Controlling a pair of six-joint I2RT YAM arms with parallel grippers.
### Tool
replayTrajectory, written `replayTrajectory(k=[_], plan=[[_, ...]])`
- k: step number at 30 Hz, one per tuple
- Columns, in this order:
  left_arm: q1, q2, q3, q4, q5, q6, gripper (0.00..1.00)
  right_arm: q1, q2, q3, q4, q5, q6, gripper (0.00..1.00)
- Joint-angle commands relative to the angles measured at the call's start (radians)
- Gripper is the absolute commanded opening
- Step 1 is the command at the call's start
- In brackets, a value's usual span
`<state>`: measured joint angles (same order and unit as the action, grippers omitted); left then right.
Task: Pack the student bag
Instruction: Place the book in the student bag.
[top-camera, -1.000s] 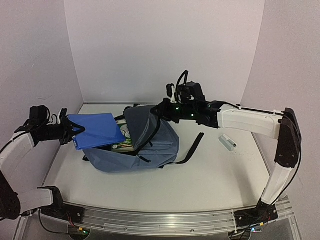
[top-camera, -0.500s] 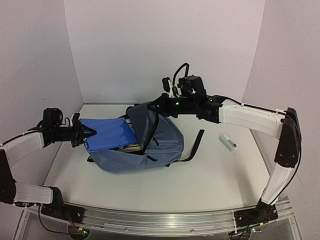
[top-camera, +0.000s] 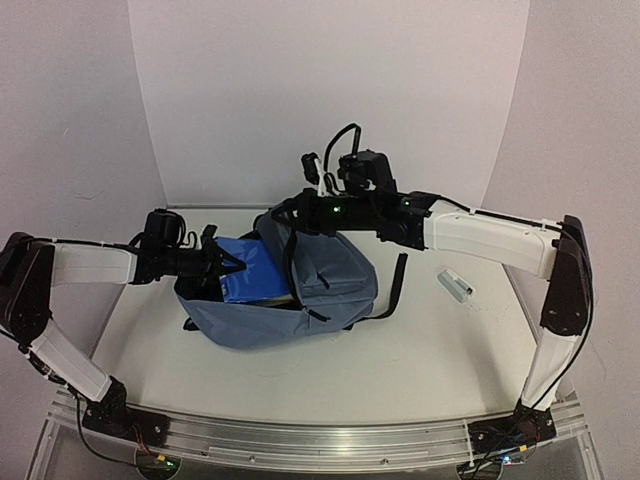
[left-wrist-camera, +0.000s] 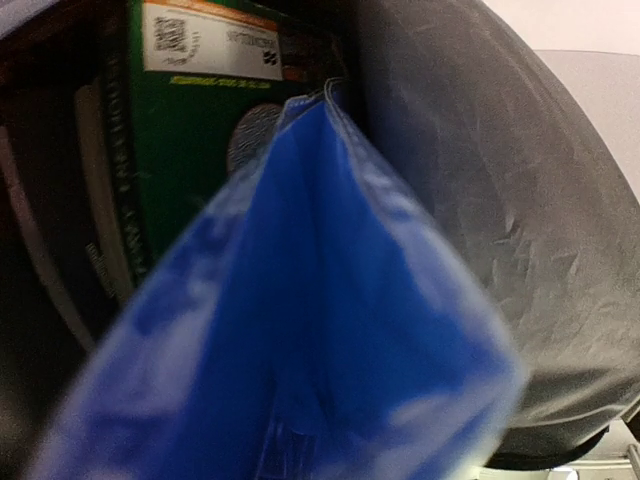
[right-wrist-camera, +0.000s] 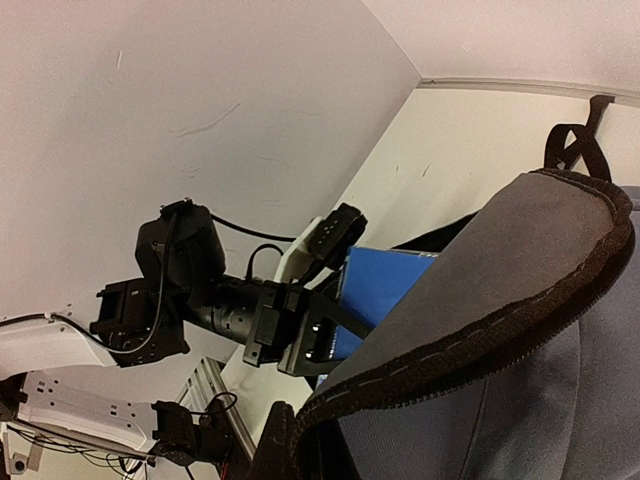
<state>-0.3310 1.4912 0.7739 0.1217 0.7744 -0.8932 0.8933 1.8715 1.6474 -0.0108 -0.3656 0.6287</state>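
The slate-blue student bag (top-camera: 325, 300) lies on its side mid-table, its mouth facing left. My right gripper (top-camera: 292, 214) is shut on the bag's upper flap (right-wrist-camera: 520, 260) and holds it raised, the black zipper edge showing. My left gripper (top-camera: 228, 263) is shut on a flat blue notebook (top-camera: 252, 272) that is partly inside the mouth. In the left wrist view the notebook (left-wrist-camera: 300, 330) fills the lower middle of the frame and hides my fingers. A green book (left-wrist-camera: 180, 150) lies inside beyond it, and the bag's grey fabric (left-wrist-camera: 480, 200) is to the right.
A small clear-and-silver object (top-camera: 455, 284) lies on the table right of the bag. A black strap (top-camera: 396, 285) trails from the bag's right side. White walls close in at the back and both sides.
My left arm has reached rightward and pushed the blue notebook further into the bag's mouth. My right gripper has carried the flap up and to the left.
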Motion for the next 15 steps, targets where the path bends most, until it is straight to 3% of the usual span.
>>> replayTrajectory(k=[1,6,12,15], plan=[[-0.058,0.096,0.104,0.179,-0.080,-0.044,0.00,0.015,0.003,0.059,0.131,-0.017,-0.004,0.00],[-0.101,0.184,0.129,0.321,-0.107,-0.117,0.00,0.035,0.015,0.053,0.141,-0.014,0.002,0.00],[-0.155,0.248,0.173,0.299,-0.103,-0.113,0.05,0.041,0.022,0.050,0.147,-0.003,0.011,0.00],[-0.154,0.180,0.162,0.199,-0.179,-0.054,0.21,0.041,0.011,0.039,0.149,0.008,0.003,0.00]])
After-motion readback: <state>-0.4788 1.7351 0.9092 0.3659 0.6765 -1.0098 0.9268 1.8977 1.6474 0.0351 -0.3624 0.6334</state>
